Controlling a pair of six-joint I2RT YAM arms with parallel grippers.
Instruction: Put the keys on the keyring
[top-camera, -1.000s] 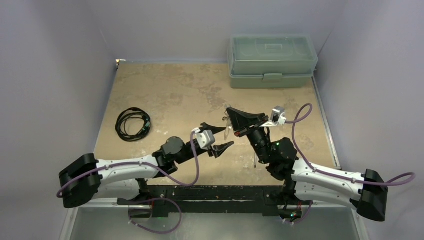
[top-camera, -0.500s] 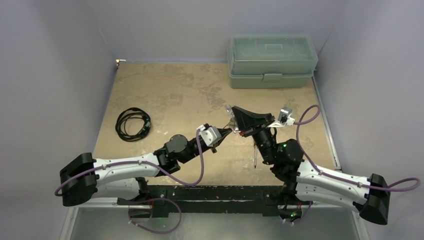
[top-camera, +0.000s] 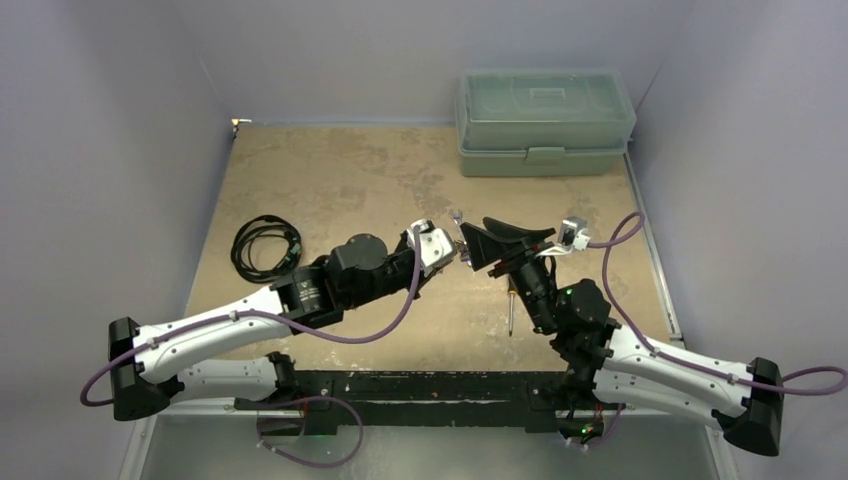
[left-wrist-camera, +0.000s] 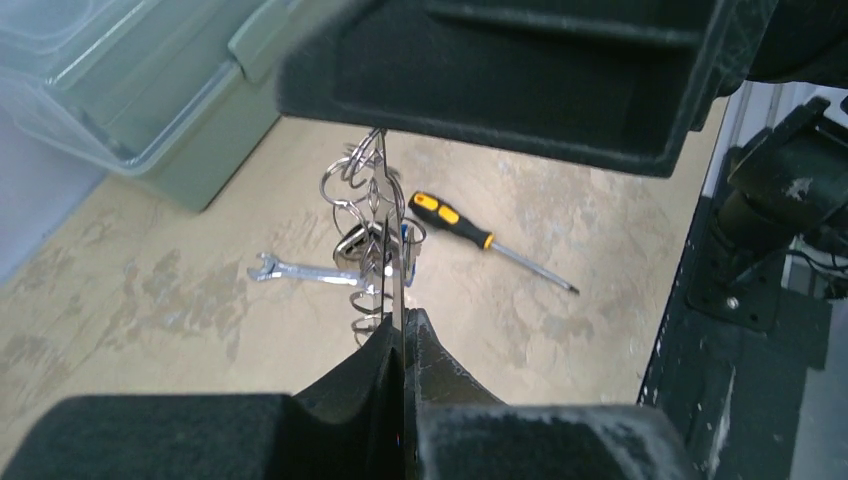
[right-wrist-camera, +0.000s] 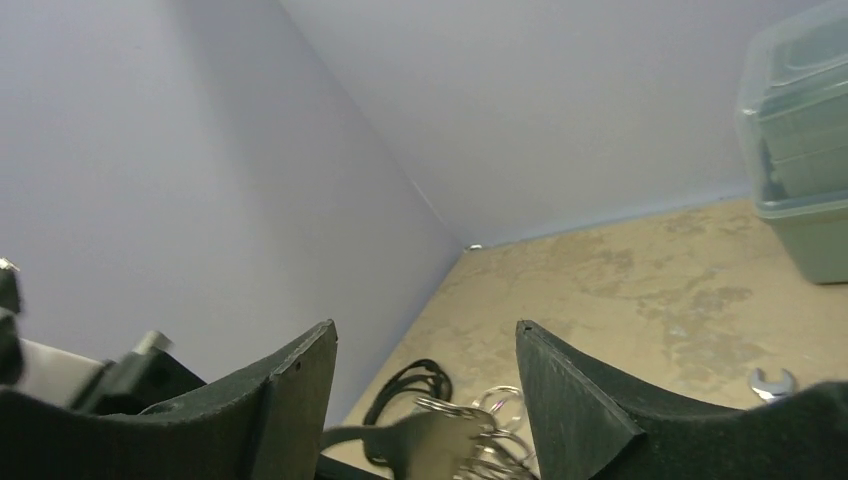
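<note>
The keyring (left-wrist-camera: 398, 262) is a flat grey metal plate seen edge-on, with wire rings (left-wrist-camera: 352, 180) hanging off it. My left gripper (left-wrist-camera: 402, 322) is shut on the plate's lower edge and holds it above the table. Something dark and a blue spot hang among the rings; single keys cannot be made out. My right gripper (right-wrist-camera: 425, 335) is open, its fingers (right-wrist-camera: 300, 390) either side of the keyring (right-wrist-camera: 448, 440) without touching it. From above, both grippers meet mid-table, left gripper (top-camera: 456, 252) against right gripper (top-camera: 476, 245).
A yellow-and-black screwdriver (left-wrist-camera: 452, 215) and a silver wrench (left-wrist-camera: 300, 272) lie on the tan table below the keyring. A closed green toolbox (top-camera: 545, 120) stands at the back right. A coiled black cable (top-camera: 264, 247) lies at the left. Grey walls enclose the table.
My left gripper moved in and shut on the keyring, and it rose a little and turned. My right gripper, shut on the keyring before, has opened and let it go.
</note>
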